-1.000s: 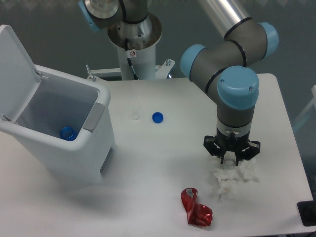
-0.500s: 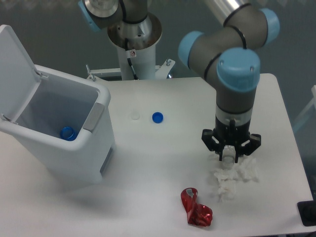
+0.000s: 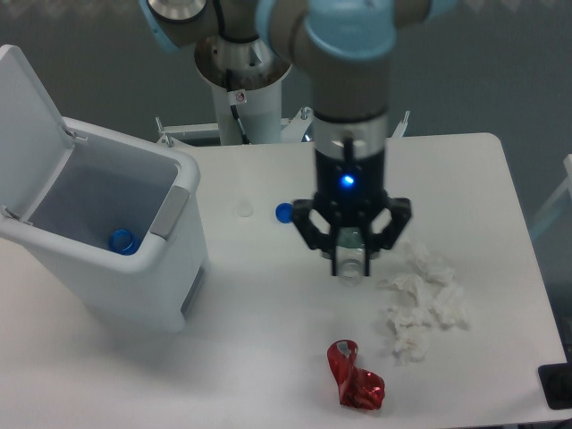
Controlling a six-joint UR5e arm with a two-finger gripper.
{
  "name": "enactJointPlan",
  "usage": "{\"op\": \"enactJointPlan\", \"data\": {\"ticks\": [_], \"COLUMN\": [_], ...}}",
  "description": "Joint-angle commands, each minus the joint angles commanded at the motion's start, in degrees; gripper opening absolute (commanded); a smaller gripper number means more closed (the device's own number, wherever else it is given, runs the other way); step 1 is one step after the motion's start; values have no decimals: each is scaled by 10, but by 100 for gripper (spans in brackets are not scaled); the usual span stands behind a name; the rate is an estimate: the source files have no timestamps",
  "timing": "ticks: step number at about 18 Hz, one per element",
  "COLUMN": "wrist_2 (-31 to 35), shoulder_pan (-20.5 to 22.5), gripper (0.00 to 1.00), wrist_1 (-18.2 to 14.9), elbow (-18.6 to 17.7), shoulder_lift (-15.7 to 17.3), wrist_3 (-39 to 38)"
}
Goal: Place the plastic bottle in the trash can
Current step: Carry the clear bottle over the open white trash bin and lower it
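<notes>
My gripper [image 3: 350, 259] is shut on the plastic bottle [image 3: 351, 253], a small see-through piece hanging between the black fingers, lifted above the middle of the table. The trash can [image 3: 107, 234] stands at the left with its white lid swung open and a grey panel on its front rim. The gripper is well to the right of the can's opening.
A blue cap [image 3: 121, 240] lies inside the can. Another blue cap [image 3: 284, 213] and a faint clear ring [image 3: 245, 210] lie on the table [image 3: 268, 357]. Crumpled white tissue [image 3: 424, 299] lies at the right. A dented red can [image 3: 356, 376] lies near the front edge.
The gripper closed on the bottle at the tissue pile, lifted it and moved it left and up toward the table's middle. The tissue now lies uncovered.
</notes>
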Motion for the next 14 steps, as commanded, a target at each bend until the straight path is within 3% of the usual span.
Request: {"op": "enactJointPlan", "data": {"ticks": [5, 8, 14], "wrist_2": [-44, -66, -67], "shoulder_pan": [-23, -40, -103], "gripper": [0, 0, 1], "wrist_1": [38, 43, 43], "elbow": [0, 4, -2], "shoulder_lift": [40, 59, 57], "wrist_3": [-84, -120, -156]}}
